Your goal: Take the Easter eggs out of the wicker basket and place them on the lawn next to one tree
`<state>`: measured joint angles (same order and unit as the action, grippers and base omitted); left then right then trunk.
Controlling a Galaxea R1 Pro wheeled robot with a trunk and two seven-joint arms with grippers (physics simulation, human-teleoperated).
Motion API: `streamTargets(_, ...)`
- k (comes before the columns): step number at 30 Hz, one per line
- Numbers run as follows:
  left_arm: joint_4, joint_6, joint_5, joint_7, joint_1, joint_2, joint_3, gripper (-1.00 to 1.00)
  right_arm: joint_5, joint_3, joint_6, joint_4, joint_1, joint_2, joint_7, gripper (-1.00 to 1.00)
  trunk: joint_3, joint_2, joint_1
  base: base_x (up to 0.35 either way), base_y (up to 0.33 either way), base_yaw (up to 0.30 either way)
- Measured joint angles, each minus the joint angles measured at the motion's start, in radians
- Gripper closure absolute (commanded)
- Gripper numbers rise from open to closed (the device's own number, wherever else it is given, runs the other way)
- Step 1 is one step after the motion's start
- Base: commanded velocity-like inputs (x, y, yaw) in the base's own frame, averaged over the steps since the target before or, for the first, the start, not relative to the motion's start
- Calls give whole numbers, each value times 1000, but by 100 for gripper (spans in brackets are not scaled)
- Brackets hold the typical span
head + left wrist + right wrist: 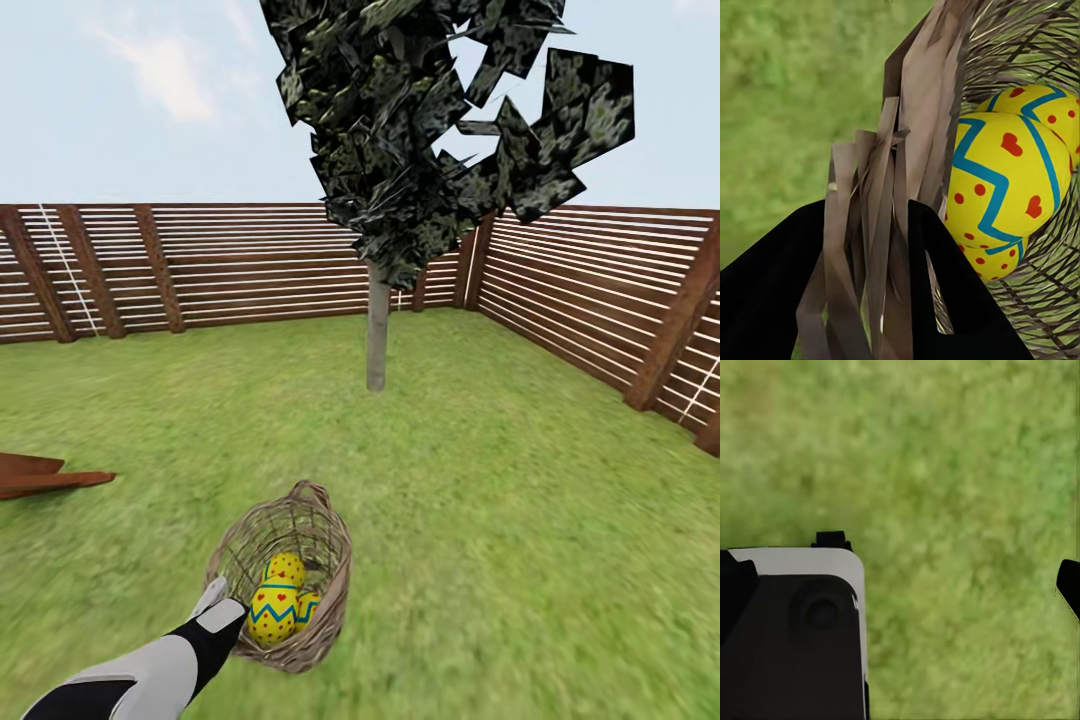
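While our left hand (870, 292) pinches the basket (325, 560) rim at lower centre, eggs (272, 612) inside, we should carry it level toward the tree (377, 340) at upper centre, avoiding spills.

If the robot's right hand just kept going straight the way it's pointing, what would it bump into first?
Most likely the lawn. The right wrist view looks along the right hand onto bare green grass, with nothing between, though how far off it lies is unclear.
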<state>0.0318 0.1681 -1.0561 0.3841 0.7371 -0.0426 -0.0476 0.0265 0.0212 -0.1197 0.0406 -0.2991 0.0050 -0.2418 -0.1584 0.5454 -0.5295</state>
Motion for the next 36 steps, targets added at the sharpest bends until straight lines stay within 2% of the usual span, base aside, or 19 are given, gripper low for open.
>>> streamTargets(36, 1, 0, 0, 0, 0, -4, 0, 100, 1, 1, 1, 4, 0, -5, -1, -100, 0, 0, 0, 328, 0, 0)
